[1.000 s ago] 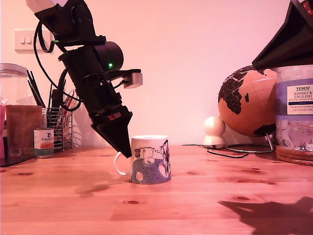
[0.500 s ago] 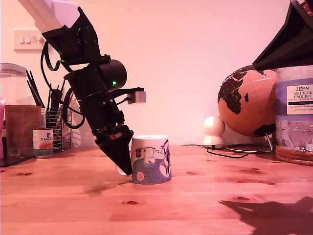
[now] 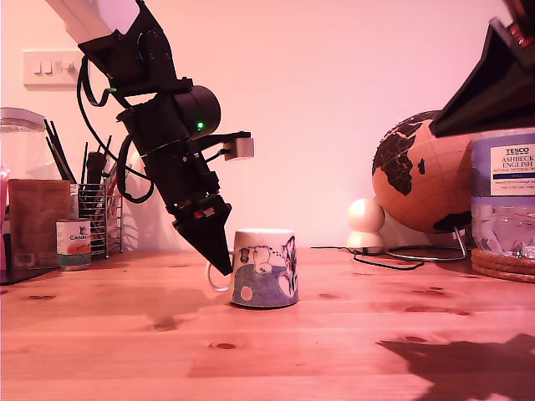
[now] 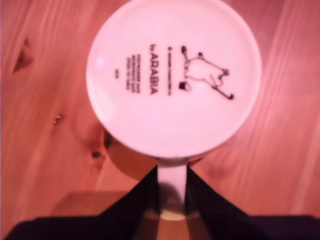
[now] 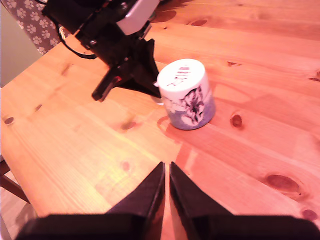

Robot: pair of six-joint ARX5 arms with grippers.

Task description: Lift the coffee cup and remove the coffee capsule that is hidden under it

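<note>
- Exterior view: the coffee cup (image 3: 266, 267) sits upside down on the wooden table (image 3: 334, 342), in front of the globe (image 3: 422, 174) and well apart from it.
- First wrist view: my first gripper (image 4: 172, 192) has its fingers clamped on the cup's handle (image 4: 172, 187).
- Second wrist view: my second gripper (image 5: 166, 172) hangs above the table short of the cup, fingers pressed together, holding nothing.
- No capsule shows.
</note>
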